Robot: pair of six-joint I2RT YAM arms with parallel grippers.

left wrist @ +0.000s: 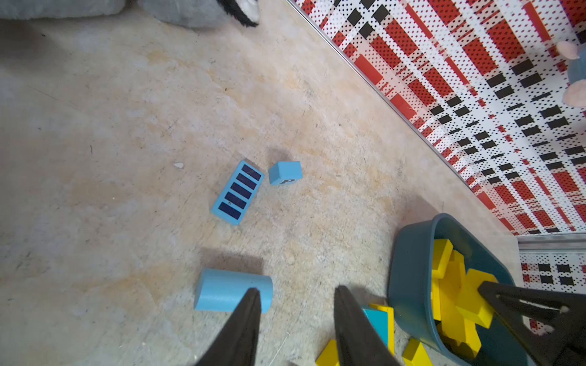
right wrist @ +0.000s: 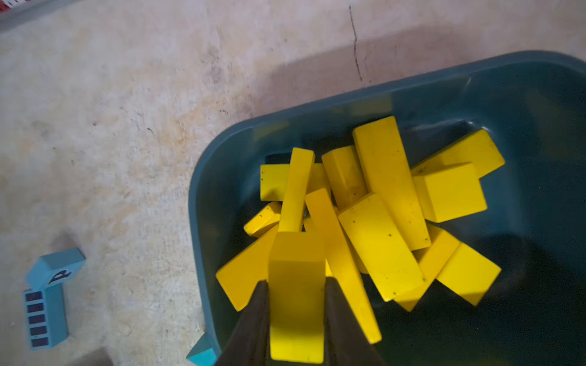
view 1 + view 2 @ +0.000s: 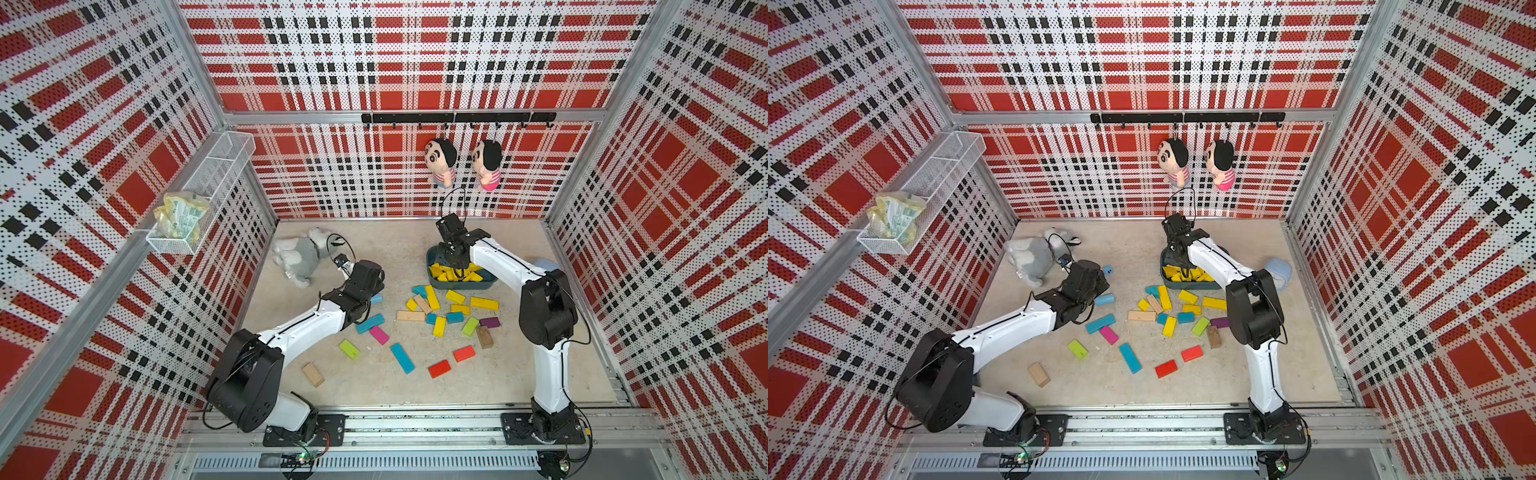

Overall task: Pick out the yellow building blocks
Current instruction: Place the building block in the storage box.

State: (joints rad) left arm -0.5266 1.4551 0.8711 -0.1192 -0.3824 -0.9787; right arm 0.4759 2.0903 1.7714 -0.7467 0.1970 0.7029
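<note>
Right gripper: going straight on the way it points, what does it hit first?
Likely the pile of yellow blocks in the teal bin: the right gripper, shut on a yellow block, points down at it. Gap is hard to judge.

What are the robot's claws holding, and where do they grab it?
The right claw pinches a yellow block by its two side faces, above the teal tub. The left claw is open, holding nothing.

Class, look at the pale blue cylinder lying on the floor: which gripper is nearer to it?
Left. The left gripper hangs right beside the cylinder; the right gripper is away over the tub, gripping a yellow block.
</note>
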